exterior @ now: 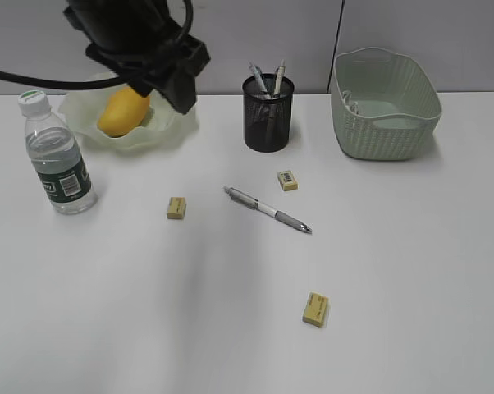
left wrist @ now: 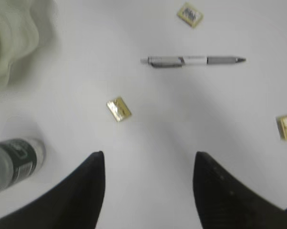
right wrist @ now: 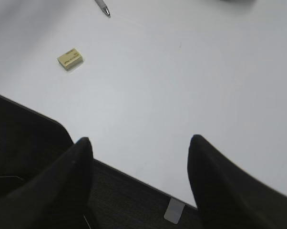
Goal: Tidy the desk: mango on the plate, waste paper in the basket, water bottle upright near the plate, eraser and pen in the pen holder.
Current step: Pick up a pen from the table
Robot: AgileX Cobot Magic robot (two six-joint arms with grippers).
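The left tool [left wrist: 148, 164] hangs released and empty above the surface [exterior: 395, 271], near the mango [exterior: 122, 111] on the plate [exterior: 169, 131]. The right tool [right wrist: 138, 148] is likewise released. The pen [exterior: 267, 210] lies loose among three erasers.

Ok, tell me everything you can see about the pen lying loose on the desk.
The slim grey and white plastic click pen lies flat on the plain white tabletop, alone and untouched. It has a grey grip near its pointed tip, a white middle and a metal-looking clip towards the back end. In the exterior view it lies at a slant, tip towards the lower right, in front of the black mesh cylindrical cup.
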